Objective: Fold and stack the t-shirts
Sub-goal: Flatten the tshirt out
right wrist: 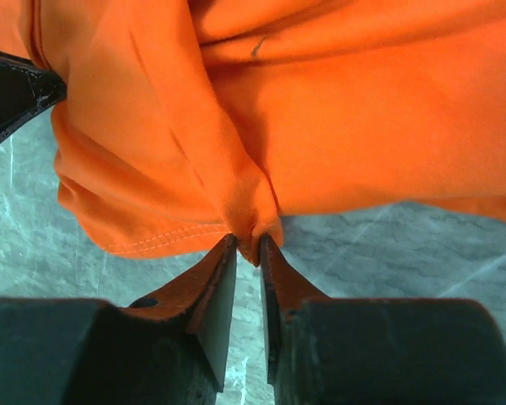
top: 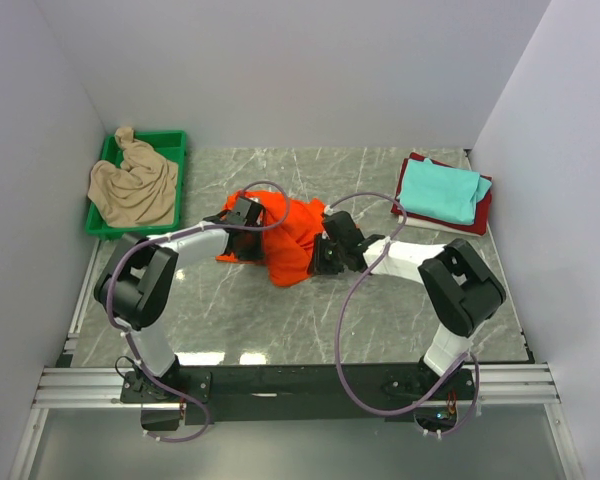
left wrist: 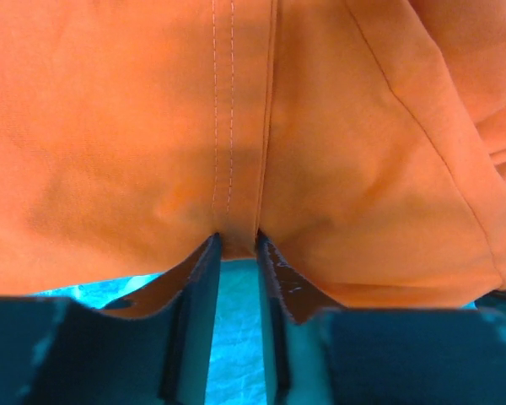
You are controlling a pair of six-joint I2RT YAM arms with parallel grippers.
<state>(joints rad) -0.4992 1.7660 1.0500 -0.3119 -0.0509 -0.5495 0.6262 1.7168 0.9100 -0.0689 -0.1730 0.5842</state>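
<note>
The bright orange t-shirt [top: 292, 237] lies bunched at the middle of the marble table, held between both grippers. My left gripper [top: 242, 214] is shut on its left side; in the left wrist view the fingertips pinch the cloth [left wrist: 236, 126] at a stitched seam. My right gripper [top: 330, 246] is shut on its right side; in the right wrist view the tips pinch a fold of the orange cloth [right wrist: 320, 110] just above the table. A beige t-shirt [top: 132, 185] lies crumpled in the green tray [top: 175, 140]. A teal t-shirt [top: 438, 190] lies folded on a dark red one [top: 480, 218].
The green tray stands at the back left against the wall. The folded stack sits at the back right. The marble tabletop [top: 280, 320] lies in front of the orange shirt. Purple cables loop over both arms.
</note>
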